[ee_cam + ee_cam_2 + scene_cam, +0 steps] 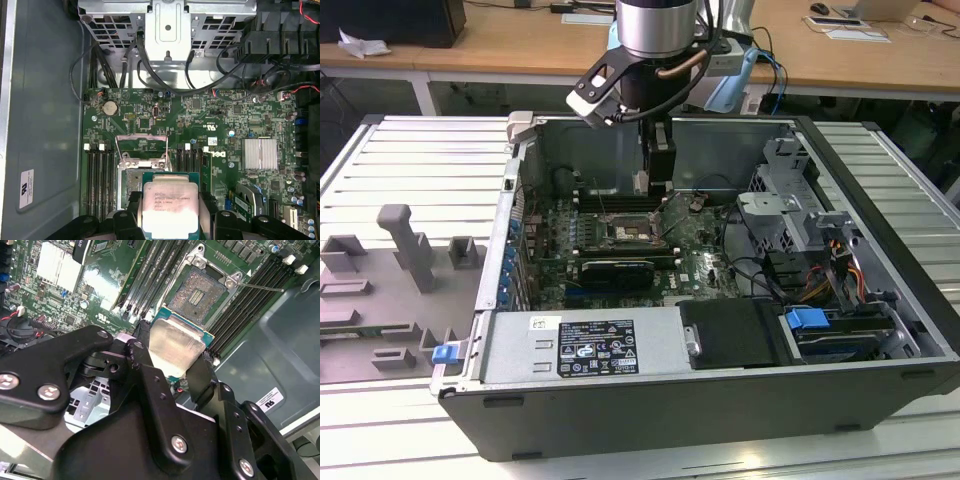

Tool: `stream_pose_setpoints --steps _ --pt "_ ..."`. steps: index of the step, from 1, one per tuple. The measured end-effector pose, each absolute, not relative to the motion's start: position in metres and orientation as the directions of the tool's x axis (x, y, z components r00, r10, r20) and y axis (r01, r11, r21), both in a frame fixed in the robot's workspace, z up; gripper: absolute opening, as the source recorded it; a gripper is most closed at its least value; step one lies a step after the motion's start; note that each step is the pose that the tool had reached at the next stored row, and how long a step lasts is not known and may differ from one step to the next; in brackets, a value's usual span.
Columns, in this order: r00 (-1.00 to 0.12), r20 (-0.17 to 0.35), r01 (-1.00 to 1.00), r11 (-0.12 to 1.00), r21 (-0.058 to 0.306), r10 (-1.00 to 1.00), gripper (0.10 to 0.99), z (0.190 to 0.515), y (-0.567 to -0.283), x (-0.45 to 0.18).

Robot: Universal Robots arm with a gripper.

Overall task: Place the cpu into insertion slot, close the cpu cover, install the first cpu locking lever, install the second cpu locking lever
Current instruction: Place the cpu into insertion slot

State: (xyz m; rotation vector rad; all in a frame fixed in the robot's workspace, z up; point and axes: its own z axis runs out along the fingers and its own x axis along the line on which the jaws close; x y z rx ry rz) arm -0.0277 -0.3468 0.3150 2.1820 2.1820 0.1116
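cpu (175, 346) clamped between fingers (202, 377), near open socket (197, 292), computer case (720, 410) on slatted table (410, 150), desks (520, 40) behind

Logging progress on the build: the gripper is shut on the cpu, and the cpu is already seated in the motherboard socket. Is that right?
Not quite. The gripper is shut on the cpu, but the cpu is not seated: in the second wrist view it hangs clear of the socket, whose contact field lies bare.
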Motion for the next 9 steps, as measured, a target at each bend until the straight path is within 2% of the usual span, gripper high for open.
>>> stream_pose_setpoints --steps 9 --pt "-0.001 0.013 0.996 -0.001 0.089 1.0 0.537 0.3116 -0.3468 -0.0277"
